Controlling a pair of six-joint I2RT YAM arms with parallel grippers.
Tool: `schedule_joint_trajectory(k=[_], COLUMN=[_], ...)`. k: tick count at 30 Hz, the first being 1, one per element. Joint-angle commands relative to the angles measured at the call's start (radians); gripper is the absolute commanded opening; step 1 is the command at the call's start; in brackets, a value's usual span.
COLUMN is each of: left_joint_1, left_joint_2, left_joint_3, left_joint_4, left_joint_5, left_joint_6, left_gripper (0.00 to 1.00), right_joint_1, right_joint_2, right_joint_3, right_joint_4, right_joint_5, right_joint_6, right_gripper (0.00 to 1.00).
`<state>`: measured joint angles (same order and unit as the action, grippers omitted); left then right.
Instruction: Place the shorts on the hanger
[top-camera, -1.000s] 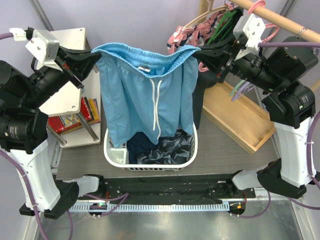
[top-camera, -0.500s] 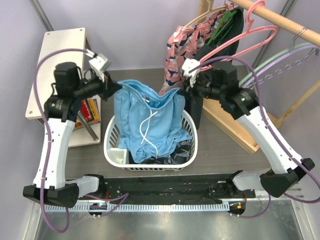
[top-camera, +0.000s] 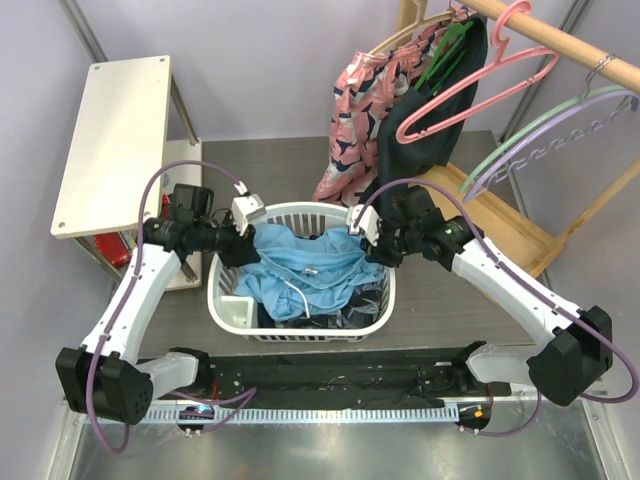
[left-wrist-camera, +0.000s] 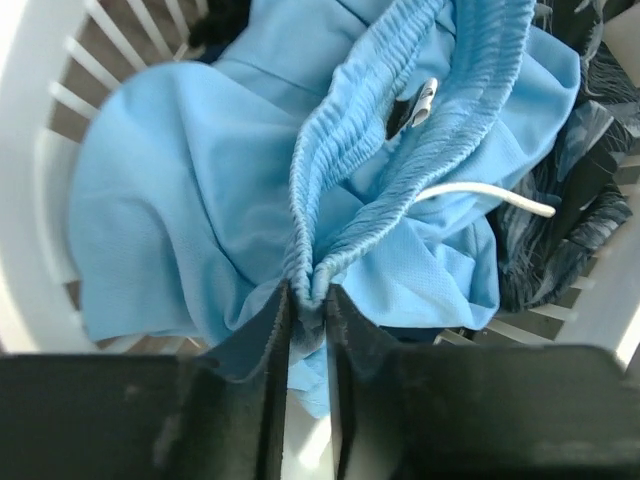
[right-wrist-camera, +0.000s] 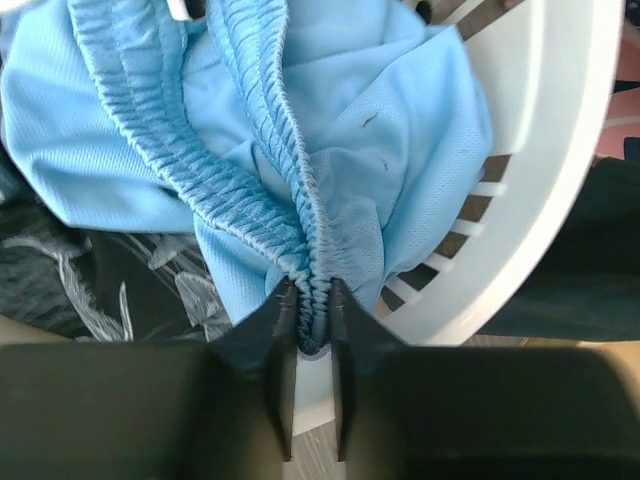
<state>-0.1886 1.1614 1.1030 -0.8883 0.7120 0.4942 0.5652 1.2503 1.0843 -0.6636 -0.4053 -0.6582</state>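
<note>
The shorts sink from spread-out height back into the laundry basket.
The left pincer and the right pincer each narrowly pinch the waistband; the pink hanger at 1 o'clock hangs unloaded.

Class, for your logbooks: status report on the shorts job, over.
Left gripper and right gripper shut on shorts waistband. Shorts bunched in basket. Hanger bare on rail; path looks clear.

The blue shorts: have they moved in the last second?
Yes. The shorts dropped from stretched out high above the white basket to bunched down inside it.
</note>
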Motion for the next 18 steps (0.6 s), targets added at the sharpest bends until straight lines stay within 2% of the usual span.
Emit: schedule_joint_trajectory(k=[1,3,4,6,7,12,15,18], left_joint_1=[-0.029,-0.035,-0.038,-0.038,-0.038,-0.04,-0.044,-0.075], left_joint_2=[0.003,-0.003,-0.005,-0.002,-0.003,-0.016,0.003,0.05], left_joint_3=[-0.014,0.0,0.012,0.07,0.095,0.268,0.38,0.497], left_joint_4=[-0.047,-0.064,-0.08,-0.127,-0.139,-0.16,-0.114,-0.022], left_joint_5=[0.012,0.014,0.015,0.018,0.017,0.05,0.06,0.017], left_joint_6=[0.066,0.07,0.07,0.063,0.049,-0.012,-0.08,-0.205], left_gripper=[0.26,0.39,0.43,0.55,0.57,0.75,0.77,0.77], right_joint_1=[0.01,0.013,0.013,0.016,0.013,0.016,0.016,0.015], right_joint_2=[-0.035,-0.046,-0.064,-0.09,-0.118,-0.167,-0.192,-0.225], right_joint_3=[0.006,0.055,0.078,0.158,0.187,0.429,0.567,0.643], right_joint_4=[-0.019,-0.074,-0.096,-0.164,-0.191,-0.381,-0.416,-0.354], right_joint_5=[-0.012,-0.013,-0.015,-0.017,-0.02,-0.064,-0.05,0.046], right_joint_6=[-0.058,-0.04,-0.032,-0.008,0.0,0.049,0.13,0.228], right_gripper=[0.42,0.57,0.64,0.68,0.71,0.73,0.73,0.74])
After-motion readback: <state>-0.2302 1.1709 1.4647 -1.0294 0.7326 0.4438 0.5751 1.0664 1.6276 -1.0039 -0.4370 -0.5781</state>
